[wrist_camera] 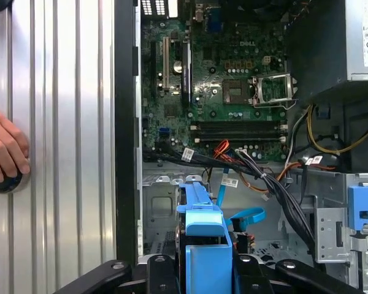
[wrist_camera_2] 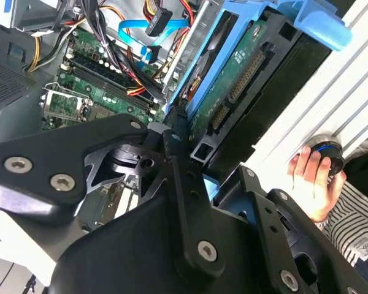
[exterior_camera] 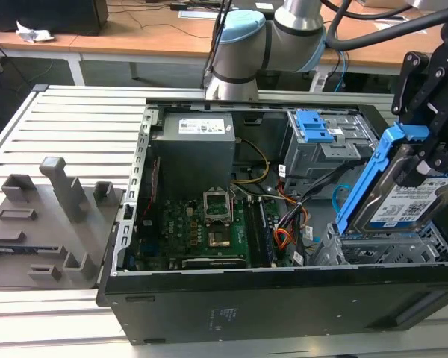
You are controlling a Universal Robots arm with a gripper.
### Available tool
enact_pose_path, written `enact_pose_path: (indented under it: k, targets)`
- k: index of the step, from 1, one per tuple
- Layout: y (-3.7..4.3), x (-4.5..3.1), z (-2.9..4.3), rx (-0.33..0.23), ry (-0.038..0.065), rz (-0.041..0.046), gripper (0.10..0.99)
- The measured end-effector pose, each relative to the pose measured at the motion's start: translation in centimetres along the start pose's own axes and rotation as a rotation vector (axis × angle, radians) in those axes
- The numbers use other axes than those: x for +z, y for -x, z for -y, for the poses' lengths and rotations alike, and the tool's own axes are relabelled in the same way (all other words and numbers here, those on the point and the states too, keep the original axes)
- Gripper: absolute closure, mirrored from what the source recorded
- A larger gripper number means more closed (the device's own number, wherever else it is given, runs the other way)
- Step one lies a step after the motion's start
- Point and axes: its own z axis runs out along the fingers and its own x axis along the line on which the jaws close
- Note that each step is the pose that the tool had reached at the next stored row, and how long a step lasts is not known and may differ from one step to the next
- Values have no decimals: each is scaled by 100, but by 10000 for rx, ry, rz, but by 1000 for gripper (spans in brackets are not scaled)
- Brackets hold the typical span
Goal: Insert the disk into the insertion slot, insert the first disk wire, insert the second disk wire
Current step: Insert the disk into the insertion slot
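My gripper (exterior_camera: pixel 427 153) is shut on the disk (exterior_camera: pixel 407 198), a silver drive with a white label in a bright blue bracket. The disk hangs tilted, its lower edge just above the insertion slot (exterior_camera: pixel 388 250), the grey perforated bay at the case's corner on the exterior view's right. In the first wrist view the blue bracket (wrist_camera: pixel 203 229) sits between my fingers (wrist_camera: pixel 161 269) over the bay (wrist_camera: pixel 162 208). The first disk wire (exterior_camera: pixel 284 237), an orange-red bundle, lies loose beside the bay. The second disk wire (wrist_camera: pixel 245 215), a light blue cable, curls nearby; it also shows in the second wrist view (wrist_camera_2: pixel 132 27).
A taller grey cage with blue latch tabs (exterior_camera: pixel 315 127) stands behind the bay. The power supply (exterior_camera: pixel 194 145) and motherboard (exterior_camera: pixel 201 231) occupy the case. A grey block fixture (exterior_camera: pixel 52 216) lies on the exterior view's left. A person's hand (wrist_camera: pixel 6 150) rests on a black knob beside the case.
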Motion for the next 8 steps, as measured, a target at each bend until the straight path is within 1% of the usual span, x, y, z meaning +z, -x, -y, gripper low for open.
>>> enact_pose_path:
  k: [2,5,8]
  targets:
    - [19,18,9,1,1,2,722]
    - [33,84,12,2,2,1,722]
    - [42,120,14,1,2,1,722]
